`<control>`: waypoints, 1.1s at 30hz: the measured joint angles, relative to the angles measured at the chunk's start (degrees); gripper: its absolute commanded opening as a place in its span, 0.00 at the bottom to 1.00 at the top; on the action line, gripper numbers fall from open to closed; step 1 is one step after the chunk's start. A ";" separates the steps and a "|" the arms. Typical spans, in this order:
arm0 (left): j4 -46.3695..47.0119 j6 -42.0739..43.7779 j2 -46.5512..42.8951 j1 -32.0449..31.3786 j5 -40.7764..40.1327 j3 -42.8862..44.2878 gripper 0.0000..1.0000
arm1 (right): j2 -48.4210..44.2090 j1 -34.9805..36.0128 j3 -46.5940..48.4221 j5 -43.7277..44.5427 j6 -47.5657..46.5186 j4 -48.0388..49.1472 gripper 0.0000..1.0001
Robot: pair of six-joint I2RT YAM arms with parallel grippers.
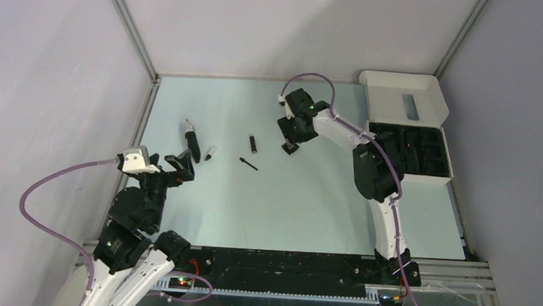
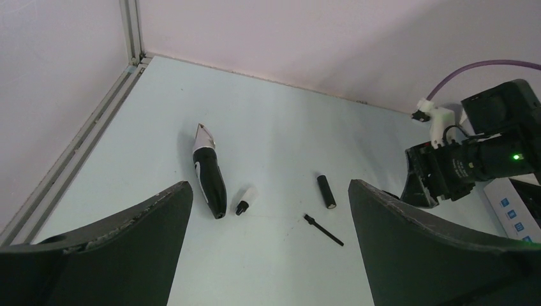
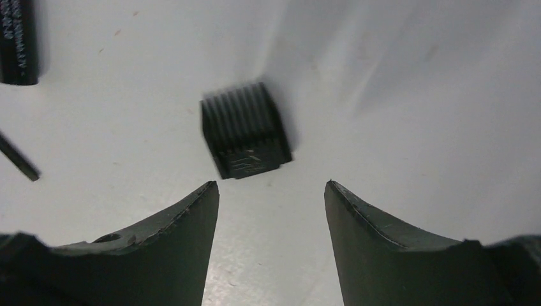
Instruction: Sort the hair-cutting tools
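The black trimmer body (image 1: pixel 193 143) with a silver tip lies at the left of the table, also in the left wrist view (image 2: pixel 209 173). Beside it lie a small white-capped piece (image 1: pixel 210 152), a short black cylinder (image 1: pixel 253 144) and a thin stick (image 1: pixel 248 163). The squarish comb attachment (image 1: pixel 291 148) lies on the table just beyond my right gripper's tips (image 3: pixel 245 131). My right gripper (image 3: pixel 271 185) is open and empty, pointing down over the comb. My left gripper (image 2: pixel 268 185) is open and empty, raised and near the trimmer body's end.
A white box (image 1: pixel 429 179) with a black moulded insert stands at the right edge, its lid (image 1: pixel 405 97) open toward the back. Enclosure walls and a metal rail (image 2: pixel 76 150) border the table on the left. The right arm (image 2: pixel 472 159) shows in the left wrist view.
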 measured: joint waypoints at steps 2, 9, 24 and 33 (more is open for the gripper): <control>0.00 0.00 0.37 0.02 0.22 0.00 1.00 | 0.94 1.05 0.28 -0.96 0.66 -0.63 0.66; 0.00 0.09 1.38 0.11 0.33 0.00 1.00 | 2.49 1.86 1.22 -3.74 2.58 -0.85 0.67; 0.00 0.42 1.62 0.15 0.79 0.00 1.00 | 5.88 2.93 2.73 -9.03 6.47 -0.37 0.68; 0.02 0.42 1.62 0.26 1.18 0.00 1.00 | 4.83 8.55 2.25 -15.69 8.52 2.21 0.69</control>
